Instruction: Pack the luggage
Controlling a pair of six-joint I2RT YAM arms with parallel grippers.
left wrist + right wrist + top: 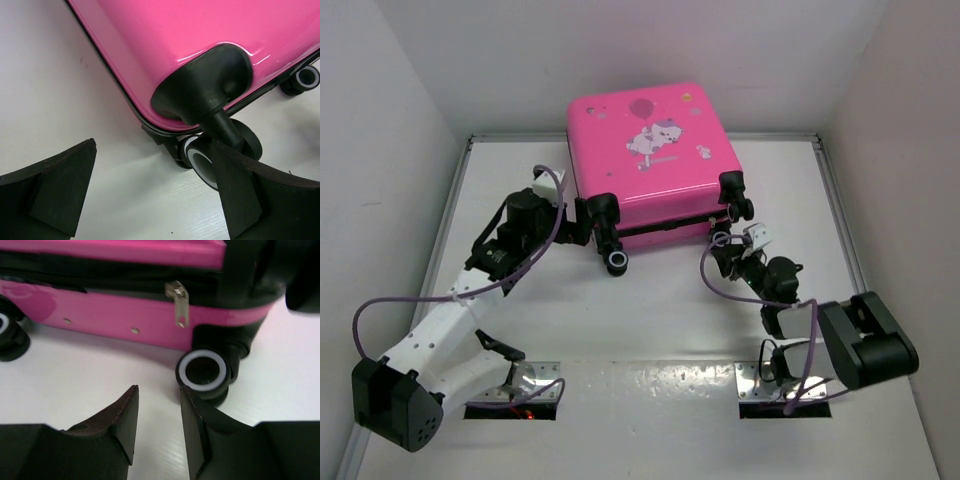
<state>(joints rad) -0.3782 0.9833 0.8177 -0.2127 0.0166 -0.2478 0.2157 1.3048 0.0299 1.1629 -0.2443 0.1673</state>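
The luggage [650, 165] is a bright pink hard-shell suitcase lying flat at the back middle, lid down, white cartoon animal print facing up. Its grey lining is hidden. My left gripper [582, 213] is open and empty at the front left corner; in the left wrist view [154, 145] its right finger stands just in front of a black wheel [200, 161] under the pink shell [200, 30]. My right gripper [724, 243] is a little open and empty at the front right corner; in its wrist view [159, 389] it is next to a white-ringed wheel [202, 371].
A metal zipper pull [179, 302] hangs on the dark band between the suitcase's pink halves [125, 315]. Another wheel [617, 262] sticks out in front. White walls close in the white table [650, 320] on three sides.
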